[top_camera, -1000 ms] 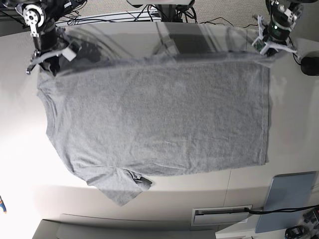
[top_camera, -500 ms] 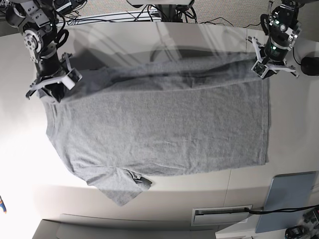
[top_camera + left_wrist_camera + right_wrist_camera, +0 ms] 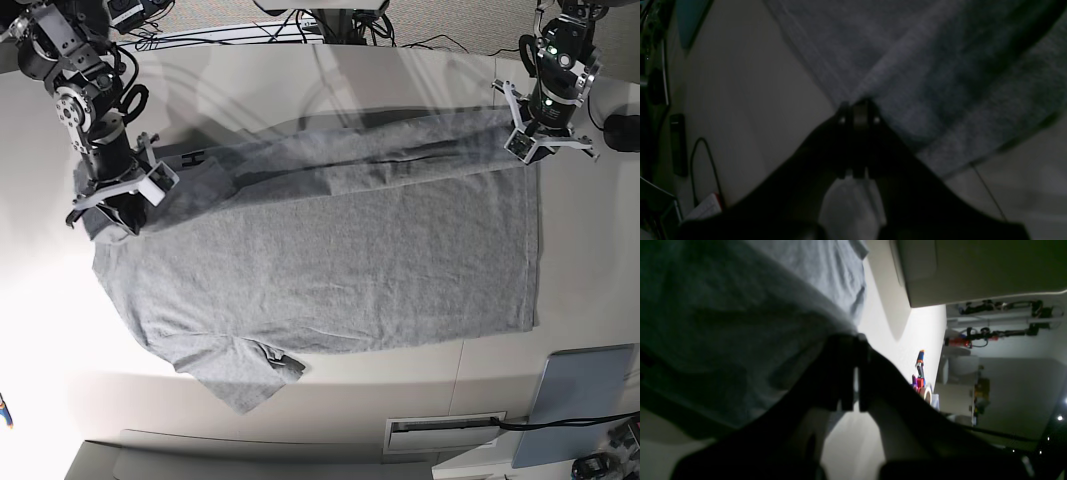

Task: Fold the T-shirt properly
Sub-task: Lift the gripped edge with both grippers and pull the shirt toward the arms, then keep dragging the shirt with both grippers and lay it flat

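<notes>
The T-shirt (image 3: 330, 260) lies spread out on the counter (image 3: 300, 400). Its far edge is lifted and folded toward the front. The right pincer (image 3: 112, 205) holds that edge at the left side of the base view. The left pincer (image 3: 543, 140) holds it at the right. A flat panel (image 3: 585, 400) lies at the front right, apart from the shirt.

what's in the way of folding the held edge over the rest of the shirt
Nothing visible. The left end effector and right end effector both grip the far edge of the T-shirt, and the flat cloth ahead lies bare. The blue-grey panel sits off to the side.
</notes>
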